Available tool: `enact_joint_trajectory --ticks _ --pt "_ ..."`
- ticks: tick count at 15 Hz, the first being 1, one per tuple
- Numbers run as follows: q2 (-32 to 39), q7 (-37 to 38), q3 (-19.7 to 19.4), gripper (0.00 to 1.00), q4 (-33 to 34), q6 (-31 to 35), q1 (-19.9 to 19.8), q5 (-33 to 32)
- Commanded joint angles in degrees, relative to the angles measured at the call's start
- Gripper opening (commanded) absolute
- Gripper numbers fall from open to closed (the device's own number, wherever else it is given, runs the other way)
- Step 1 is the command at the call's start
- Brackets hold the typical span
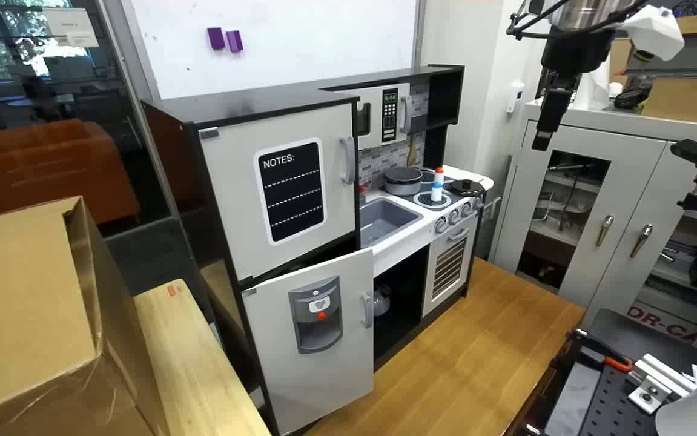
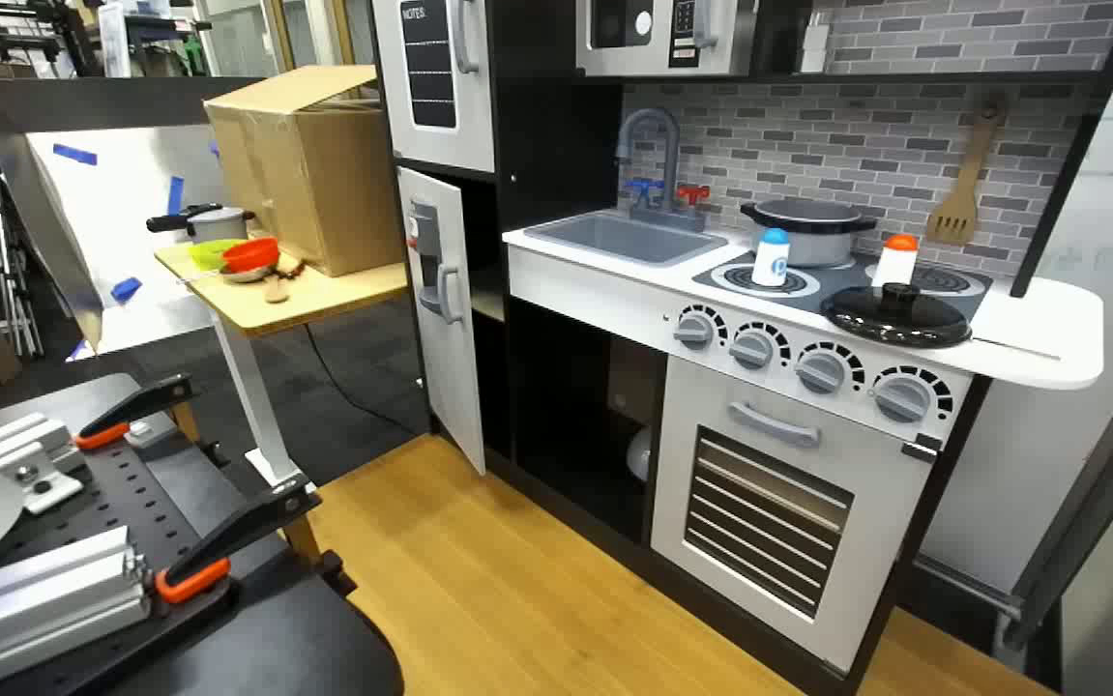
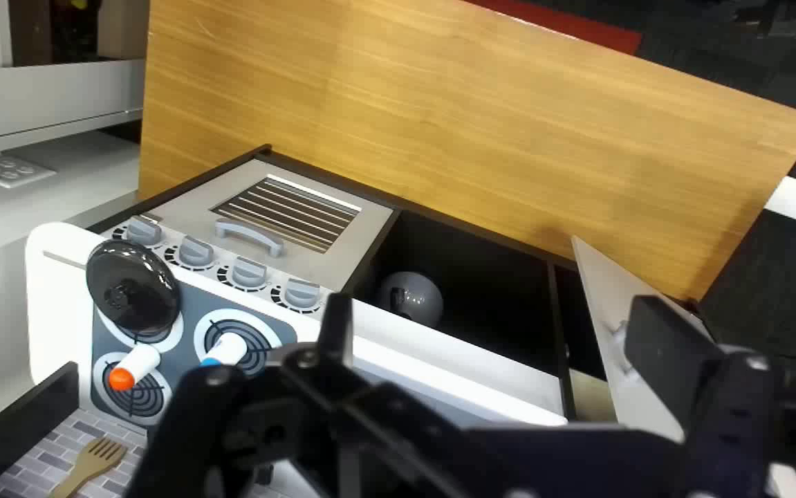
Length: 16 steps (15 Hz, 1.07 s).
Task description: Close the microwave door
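Aloft, the black gripper (image 3: 492, 304) hangs with fingers (image 3: 671, 349) spread

Blocky and matte, it floats well apart from the microwave door (image 1: 376, 115): a smooth white rectangle, dark window (image 2: 614, 27), bowed grey handle (image 1: 407, 115). The door stands upright, set back from the front edge of the wood-grained desk (image 1: 475, 345) and facing that edge; its long axis runs level, roughly parallel.
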Motion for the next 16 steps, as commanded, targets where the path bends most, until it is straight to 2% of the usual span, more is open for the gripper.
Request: enact_joint_trajectory --ticks 1,13,16 --pt "0.01 0.31 -0.42 1.00 0.18 -0.27 0.59 -0.31" --pt "0.00 0.31 -0.42 1.00 0.18 -0.27 0.59 -0.31" --pt "0.75 -0.07 0.68 1.00 -0.04 3.65 0.39 -3.88"
